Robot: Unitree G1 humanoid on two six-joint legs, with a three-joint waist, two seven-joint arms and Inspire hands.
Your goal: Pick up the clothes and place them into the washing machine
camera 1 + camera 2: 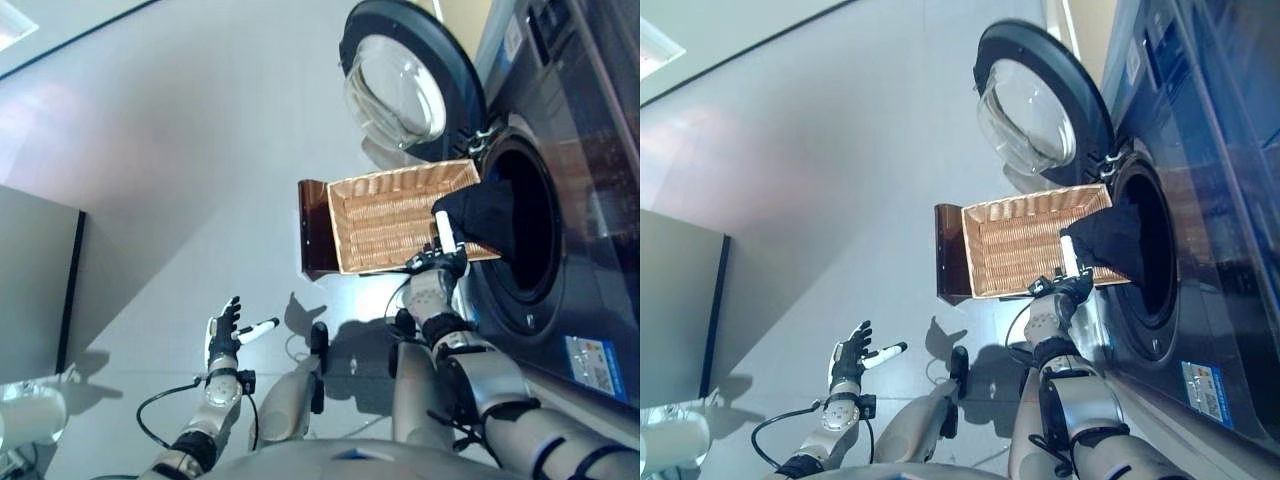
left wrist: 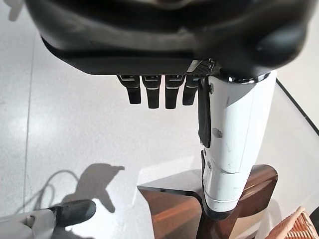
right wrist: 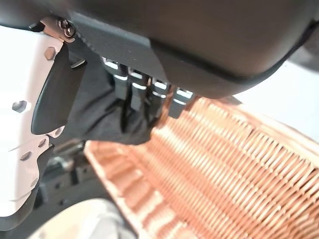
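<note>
Right hand point(image 1: 447, 262) open by black garment point(image 1: 487, 214) at washer drum mouth point(image 1: 528, 225), over wicker basket point(image 1: 392, 215); garment's far end hidden inside. Left hand point(image 1: 224, 330) idle, fingers spread.

The left hand point(image 1: 222, 335) is held out with straight fingers. The right hand point(image 1: 447, 255) reaches forward, fingers straight.

Directly ahead of the right hand point(image 1: 443, 262), a black garment point(image 1: 487, 213) drapes across the washing machine opening point(image 1: 530, 225), with the wicker basket point(image 1: 385, 215) close beside it. Bare floor point(image 1: 190, 150) surrounds the left hand point(image 1: 224, 332), its straight fingers clear of everything.
</note>
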